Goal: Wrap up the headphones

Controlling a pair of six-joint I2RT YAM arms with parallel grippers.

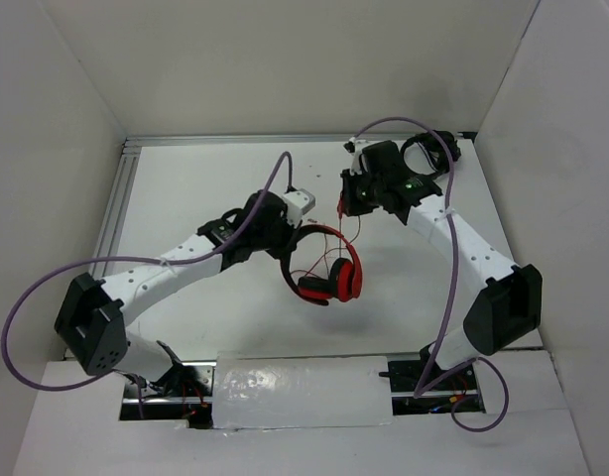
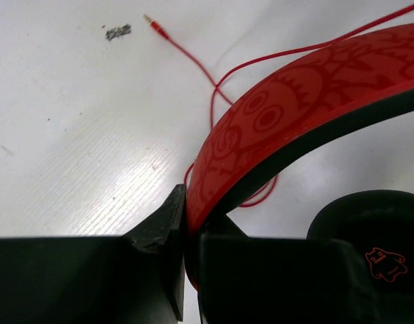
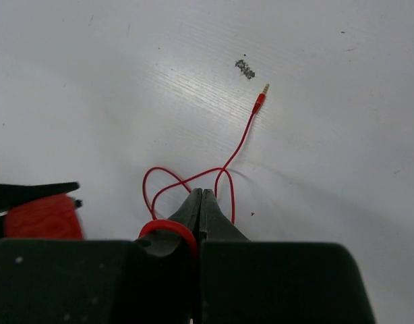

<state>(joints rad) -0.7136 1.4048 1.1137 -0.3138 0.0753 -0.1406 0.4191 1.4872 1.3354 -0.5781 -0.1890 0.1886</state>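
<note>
The red headphones [image 1: 329,273] are held over the middle of the table, earcups hanging low. My left gripper [image 1: 288,226] is shut on the red patterned headband [image 2: 294,111]; a black ear pad [image 2: 372,219] shows at the lower right. The thin red cable [image 1: 336,238] runs from the headphones up to my right gripper [image 1: 346,201]. In the right wrist view that gripper [image 3: 201,196] is shut on the cable [image 3: 224,177], with one loop lying over its left finger. The cable's loose end with the jack plug [image 3: 260,99] lies on the table beyond it.
A grey smudge [image 3: 245,67] marks the table near the jack. A black ring-shaped object [image 1: 428,149] sits at the back right corner. White walls close in three sides. A clear wrapped block [image 1: 300,392] lies along the near edge between the arm bases.
</note>
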